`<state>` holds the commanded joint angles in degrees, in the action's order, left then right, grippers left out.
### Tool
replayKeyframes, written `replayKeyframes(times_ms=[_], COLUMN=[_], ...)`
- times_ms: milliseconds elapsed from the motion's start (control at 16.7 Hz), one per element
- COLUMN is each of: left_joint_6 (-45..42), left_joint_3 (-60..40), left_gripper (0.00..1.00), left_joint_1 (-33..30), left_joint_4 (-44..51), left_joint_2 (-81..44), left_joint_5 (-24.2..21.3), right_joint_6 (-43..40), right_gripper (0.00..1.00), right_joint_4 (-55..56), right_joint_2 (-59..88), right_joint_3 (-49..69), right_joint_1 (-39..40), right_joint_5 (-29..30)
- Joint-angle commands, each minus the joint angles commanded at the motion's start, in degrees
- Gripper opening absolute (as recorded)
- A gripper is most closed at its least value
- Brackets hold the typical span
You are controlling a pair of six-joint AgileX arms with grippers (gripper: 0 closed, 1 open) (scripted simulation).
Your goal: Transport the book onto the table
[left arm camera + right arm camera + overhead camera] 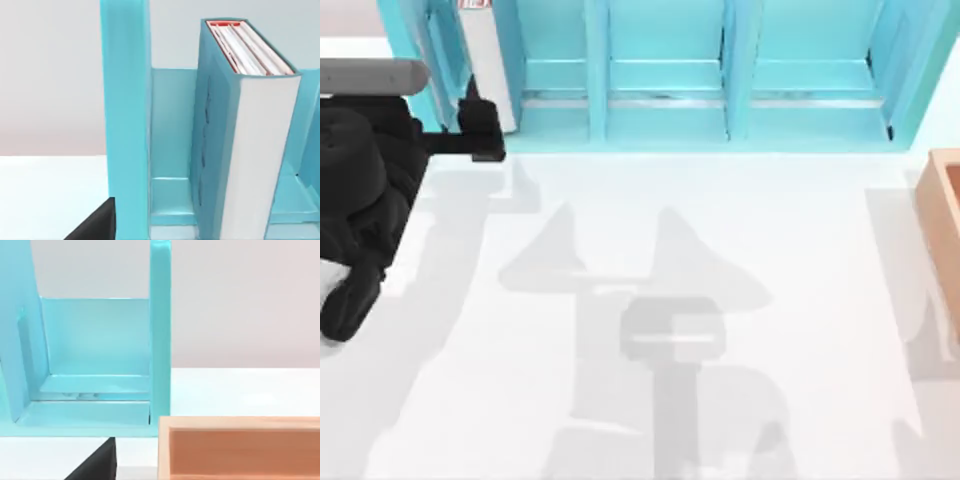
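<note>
The book [483, 55] stands upright in the shelf's [720, 90] leftmost compartment at the surface's [720, 250] far-left corner; the left gripper [485, 135] is just before it, grip unclear.

Seeing book [260, 150]: smooth matt spine, light blue covers with faint sheen, paper page edges at top. Shelf unit [670, 90]: turquoise, smooth, glossy like plastic. Table [740, 230]: plain white, smooth, matt. Box [240, 447]: tan, wood-like, matt. My left arm [365, 190]: black, matt.
</note>
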<state>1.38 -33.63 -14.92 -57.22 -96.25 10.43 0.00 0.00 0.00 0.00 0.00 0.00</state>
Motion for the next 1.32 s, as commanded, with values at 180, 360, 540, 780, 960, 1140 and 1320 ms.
replayKeyframes(times_ms=[180, 360, 540, 780, 960, 1140, 1320], left_joint_6=[-0.1, -0.6, -1.0, -1.0, -1.0, -1.0, -1.1], left_joint_3=[-4.7, -7.7, -9.0, -9.1, -9.7, -15.4, -24.2], left_gripper=[1.0, 1.0, 1.0, 1.0, 1.0, 1.0, 1.0], left_joint_1=[-2.0, -3.2, -3.6, -3.6, -3.2, -2.7, -1.7], left_joint_4=[-7.8, -13.5, -15.9, -15.9, -15.4, -13.1, -9.0], left_joint_2=[-13.3, -21.5, -25.0, -25.0, -25.4, -28.6, -33.2], left_joint_5=[1.7, 3.2, 4.0, 4.0, 3.8, 3.1, 2.0], right_joint_6=[0.0, 0.0, 0.0, 0.0, 0.0, 0.0, 0.0], right_gripper=[1.0, 1.0, 1.0, 1.0, 1.0, 1.0, 1.0], right_joint_4=[0.0, 0.0, 0.0, 0.0, 0.0, 0.0, 0.0], right_joint_2=[0.0, 0.0, 0.0, 0.0, 0.0, 0.0, 0.0], right_joint_3=[0.0, 0.0, 0.0, 0.0, 0.0, 0.0, 0.0], right_joint_1=[0.0, 0.0, 0.0, 0.0, 0.0, 0.0, 0.0], right_joint_5=[0.0, 0.0, 0.0, 0.0, 0.0, 0.0, 0.0])
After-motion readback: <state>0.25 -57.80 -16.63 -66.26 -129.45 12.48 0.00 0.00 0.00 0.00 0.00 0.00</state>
